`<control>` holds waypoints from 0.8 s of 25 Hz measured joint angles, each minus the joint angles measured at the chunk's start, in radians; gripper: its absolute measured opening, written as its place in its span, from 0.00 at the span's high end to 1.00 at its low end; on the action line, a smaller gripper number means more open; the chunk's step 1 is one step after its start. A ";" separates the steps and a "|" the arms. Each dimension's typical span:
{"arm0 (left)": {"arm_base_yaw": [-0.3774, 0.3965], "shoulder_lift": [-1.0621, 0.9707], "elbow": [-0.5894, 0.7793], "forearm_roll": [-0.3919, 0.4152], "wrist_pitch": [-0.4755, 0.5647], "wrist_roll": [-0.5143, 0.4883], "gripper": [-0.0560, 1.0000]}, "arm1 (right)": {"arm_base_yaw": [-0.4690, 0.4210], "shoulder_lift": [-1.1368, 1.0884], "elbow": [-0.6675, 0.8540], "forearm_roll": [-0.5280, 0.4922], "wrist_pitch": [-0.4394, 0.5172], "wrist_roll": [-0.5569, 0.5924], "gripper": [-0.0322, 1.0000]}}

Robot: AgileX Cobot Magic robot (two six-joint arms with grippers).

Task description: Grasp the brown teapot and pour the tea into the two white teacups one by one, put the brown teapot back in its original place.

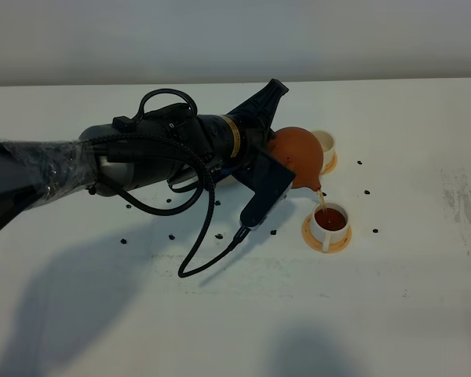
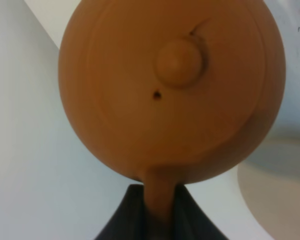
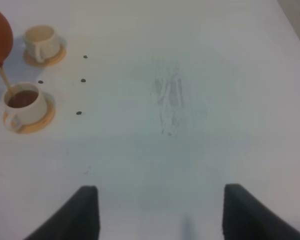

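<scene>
Tea (image 1: 332, 219) is poured from the brown teapot (image 1: 298, 153), tipped toward the near white teacup (image 1: 323, 236); its handle is clamped in the closed left gripper (image 2: 159, 215), body just beyond. The right gripper (image 3: 157, 212) is held wide, empty.

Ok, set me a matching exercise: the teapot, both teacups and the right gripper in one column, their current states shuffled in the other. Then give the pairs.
Things:
1. brown teapot
2. nearer teacup
3. farther teacup
4. right gripper

States:
A. open, over bare table
B. holds reddish tea
C. tilted, pouring a thin stream
D. pale inside, no liquid visible

Pairs: 1-C, 2-B, 3-D, 4-A.
</scene>
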 joint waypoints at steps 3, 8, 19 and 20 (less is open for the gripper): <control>0.000 0.000 0.000 0.015 -0.003 0.000 0.87 | 0.000 0.000 0.000 0.000 0.000 0.000 0.47; 0.000 0.000 0.000 0.034 -0.004 0.000 0.87 | 0.000 0.000 0.000 0.000 0.000 0.000 0.47; 0.000 0.000 0.000 0.001 0.000 -0.017 0.87 | 0.000 0.000 0.000 0.000 0.000 0.000 0.47; 0.000 0.000 0.000 -0.015 0.007 -0.027 0.87 | 0.000 0.000 0.000 0.000 0.000 0.000 0.47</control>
